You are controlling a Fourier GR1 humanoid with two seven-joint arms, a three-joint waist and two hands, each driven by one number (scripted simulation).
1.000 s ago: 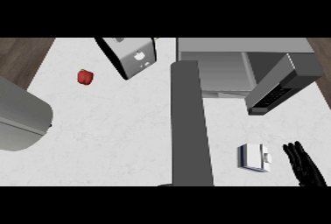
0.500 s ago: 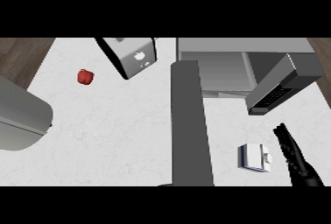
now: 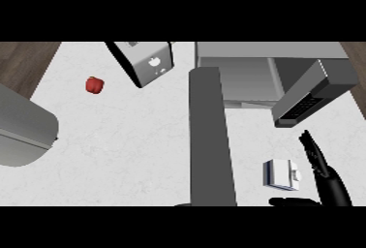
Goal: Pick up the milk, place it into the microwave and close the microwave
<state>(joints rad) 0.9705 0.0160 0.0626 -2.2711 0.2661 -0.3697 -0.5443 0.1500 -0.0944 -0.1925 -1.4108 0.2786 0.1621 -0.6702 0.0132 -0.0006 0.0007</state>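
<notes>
The milk [image 3: 282, 174] is a small white carton on the white counter, low at the right. My right hand [image 3: 323, 170] comes in from the lower edge just right of it, with straight fingers pointing away from me and the thumb [image 3: 289, 201] spread out in front of the carton. The hand is open and there is a narrow gap between it and the milk. At the top right stands the grey microwave [image 3: 239, 72], its cavity open. Its door [image 3: 211, 140] juts toward me as a long grey slab left of the milk. My left hand does not show.
A dark keypad panel [image 3: 309, 94] hangs off the microwave's right side above my hand. A grey box with dark edges [image 3: 146, 63] lies tilted at the top centre, a red pepper [image 3: 94, 85] to its left. A big grey rounded shape [image 3: 22, 128] fills the left edge.
My right hand has come further up from the lower edge and slightly left, alongside the milk. The milk and microwave door have not moved.
</notes>
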